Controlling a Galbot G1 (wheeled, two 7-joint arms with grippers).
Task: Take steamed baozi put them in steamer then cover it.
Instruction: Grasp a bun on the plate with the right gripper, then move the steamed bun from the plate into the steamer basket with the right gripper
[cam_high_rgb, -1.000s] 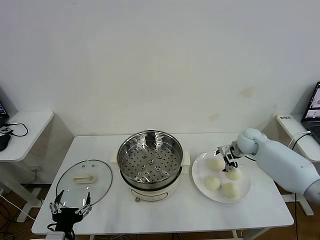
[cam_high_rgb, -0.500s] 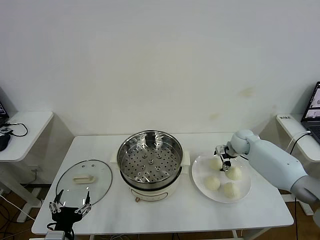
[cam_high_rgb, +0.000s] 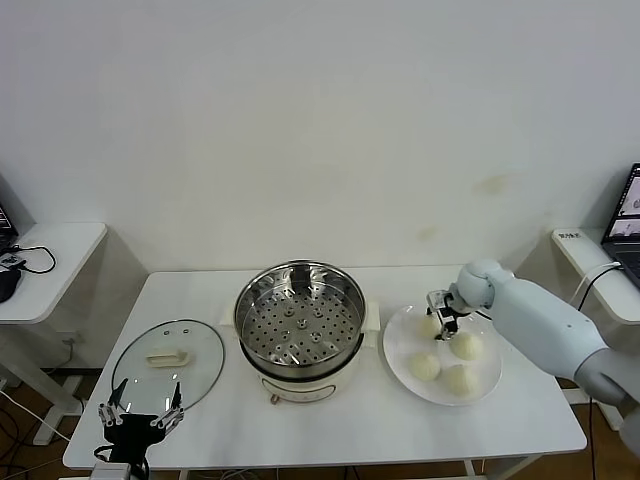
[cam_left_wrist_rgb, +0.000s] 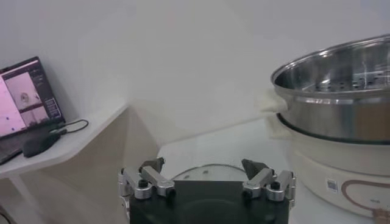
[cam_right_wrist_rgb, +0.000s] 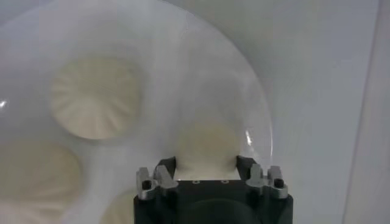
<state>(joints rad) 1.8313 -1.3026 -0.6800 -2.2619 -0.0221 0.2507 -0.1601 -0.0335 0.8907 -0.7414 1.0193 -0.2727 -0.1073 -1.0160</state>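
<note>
Several pale steamed baozi lie on a white plate to the right of the steamer, a shiny steel pot with a perforated tray and nothing in it. My right gripper is down over the plate's far left baozi. In the right wrist view the right gripper is shut on that baozi, a finger pressed on each side. The glass cover lies flat on the table left of the steamer. My left gripper hangs open at the table's front left edge, near the cover.
Other baozi sit close around the held one on the plate. The steamer's wall rises to one side of the left gripper. Side tables stand off both table ends, with a laptop at the right.
My right gripper has shifted a little left over the plate, settled onto the far left baozi and shut on it. The left arm has not moved.
</note>
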